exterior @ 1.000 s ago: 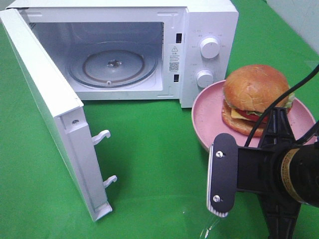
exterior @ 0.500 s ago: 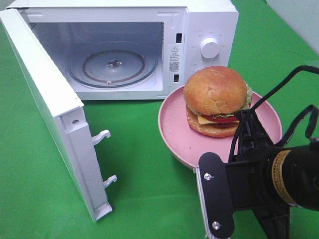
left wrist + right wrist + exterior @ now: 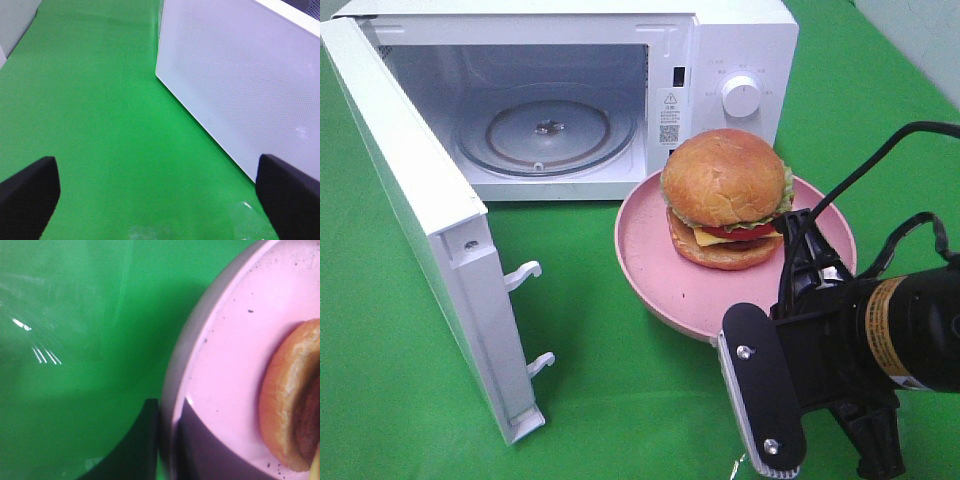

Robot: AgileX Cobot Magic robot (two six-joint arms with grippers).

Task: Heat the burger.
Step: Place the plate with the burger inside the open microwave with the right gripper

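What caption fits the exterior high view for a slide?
Right gripper, shut on the pink plate rim, holds the burger before the open microwave.

The microwave (image 3: 740,40) stands at the back of the table (image 3: 620,400), its door (image 3: 410,220) swung open toward the front on the left and the turntable (image 3: 545,135) lying inside. Just before its right half, the burger (image 3: 725,195) sits on a plate (image 3: 660,270). The right gripper (image 3: 167,440) pinches the plate's near rim from the front right.
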